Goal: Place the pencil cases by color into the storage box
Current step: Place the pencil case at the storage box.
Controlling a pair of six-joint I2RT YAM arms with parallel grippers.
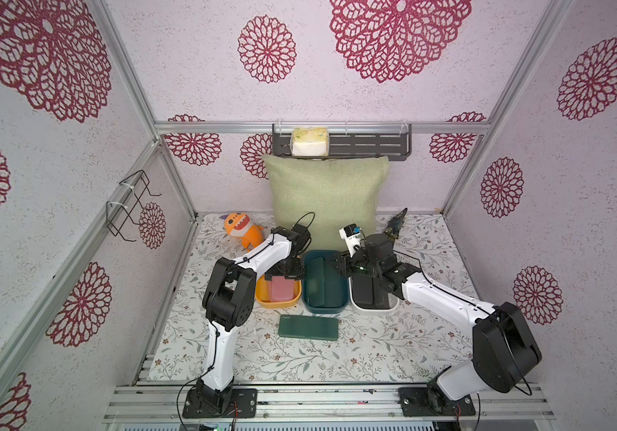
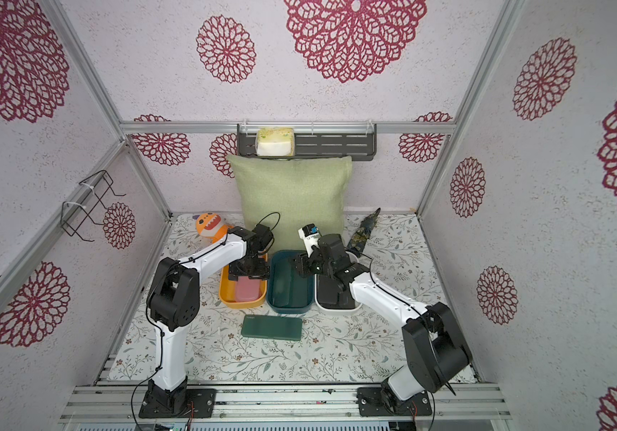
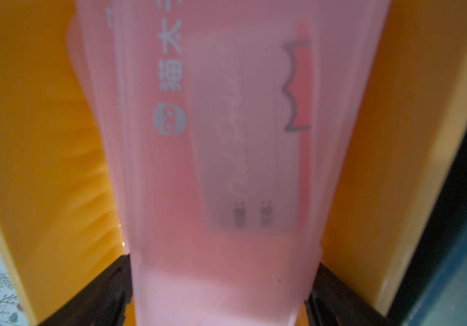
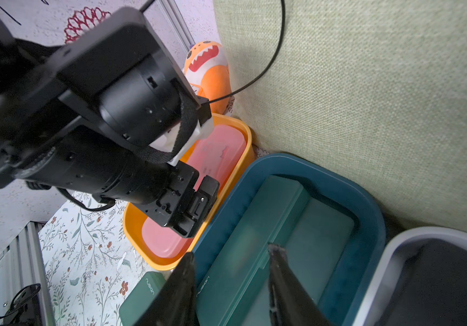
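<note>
In both top views my left gripper [image 1: 284, 275] hangs low over the yellow tub [image 1: 262, 300], the leftmost of three tubs in a row. A pink case [image 1: 282, 291] lies in that tub. My right gripper [image 1: 338, 264] hangs well above the far right part of the teal tub [image 1: 327, 310], the middle one, where a tilted green case [image 1: 314, 278] sits. The white tub [image 1: 374, 308] on the right holds black cases [image 1: 366, 293]. A loose green case [image 1: 307, 327] lies flat on the mat [image 1: 336, 358], just on the near side of the teal tub.

In my left wrist view the pink case [image 3: 226, 169] runs between my two fingers [image 3: 108, 285], one at each long edge. I cannot tell whether they press it or stand just off it. The edge of a second pink case [image 3: 71, 48] peeks out from under it, inside the yellow wall [image 3: 43, 141].

In my right wrist view my fingers [image 4: 184, 282] hover part open over the tilted green case [image 4: 254, 225]. It leans over a flat green case [image 4: 322, 225] on the teal tub's floor. The loose green case [image 4: 139, 299] shows outside that tub.
</note>
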